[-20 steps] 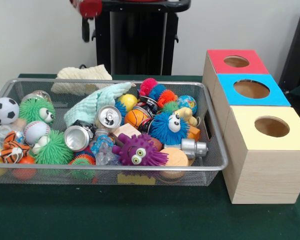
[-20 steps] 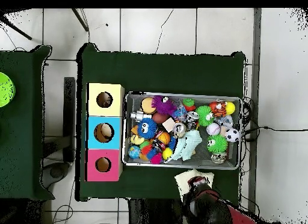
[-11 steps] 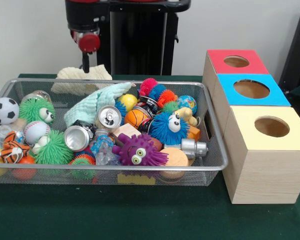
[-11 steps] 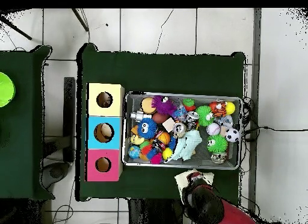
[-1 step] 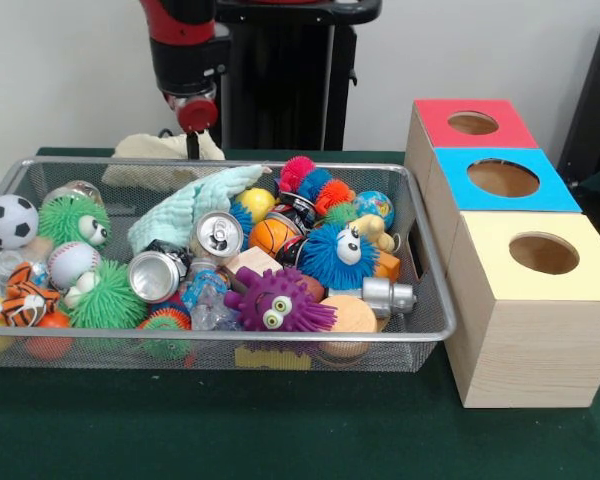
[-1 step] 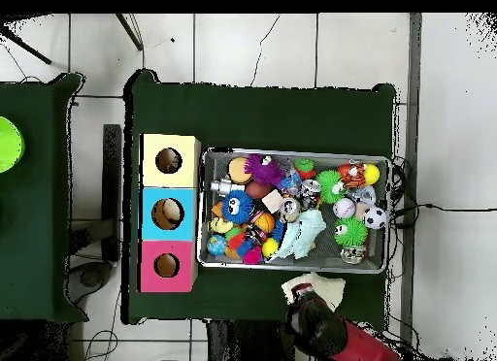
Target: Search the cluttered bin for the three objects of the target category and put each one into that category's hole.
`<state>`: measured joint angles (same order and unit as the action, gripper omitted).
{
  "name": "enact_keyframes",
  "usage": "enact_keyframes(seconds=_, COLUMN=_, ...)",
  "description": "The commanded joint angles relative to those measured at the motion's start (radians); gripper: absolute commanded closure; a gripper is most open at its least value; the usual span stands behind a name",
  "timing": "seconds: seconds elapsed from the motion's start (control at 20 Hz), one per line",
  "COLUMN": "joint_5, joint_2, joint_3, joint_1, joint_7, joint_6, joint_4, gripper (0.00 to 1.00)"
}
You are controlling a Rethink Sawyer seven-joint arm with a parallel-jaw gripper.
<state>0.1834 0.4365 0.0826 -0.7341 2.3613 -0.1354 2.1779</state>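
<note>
Arm lower than 1 s ago; gripper (image 5: 193,143) now behind wire bin (image 5: 420,262), above cloth; jaw state unclear. Search barely begun.

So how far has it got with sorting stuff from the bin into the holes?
Nothing looks done: the wire bin is full, and no toy is seen at the red, blue or yellow hole. The gripper carries nothing, hanging over the cloth behind the bin. All three picks remain.
</note>
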Motion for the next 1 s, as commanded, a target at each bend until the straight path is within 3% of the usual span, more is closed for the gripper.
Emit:
enact_keyframes(seconds=0.05, joint_5=-0.108, joint_2=-0.117, joint_3=-0.028, joint_1=0.032, joint_7=0.198, joint_6=-0.176, joint_4=-0.174, gripper=1.00)
enact_keyframes(seconds=0.25, joint_5=-0.164, joint_2=-0.075, joint_3=-0.025, joint_1=0.056, joint_7=0.214, joint_6=-0.136, joint_4=-0.116, gripper=1.00)
enact_keyframes(seconds=0.55, joint_5=-0.249, joint_2=-0.111, joint_3=0.003, joint_1=0.111, joint_7=0.242, joint_6=-0.210, joint_4=-0.107, gripper=1.00)
enact_keyframes(seconds=0.7, joint_5=-0.263, joint_2=-0.093, joint_3=0.003, joint_1=0.116, joint_7=0.242, joint_6=-0.209, joint_4=-0.084, gripper=1.00)
enact_keyframes(seconds=0.85, joint_5=-0.239, joint_2=-0.004, joint_3=0.005, joint_1=0.094, joint_7=0.206, joint_6=-0.137, joint_4=-0.035, gripper=1.00)
enact_keyframes(seconds=1.0, joint_5=-0.240, joint_2=0.175, joint_3=0.040, joint_1=0.097, joint_7=0.131, joint_6=0.072, joint_4=0.016, gripper=1.00)
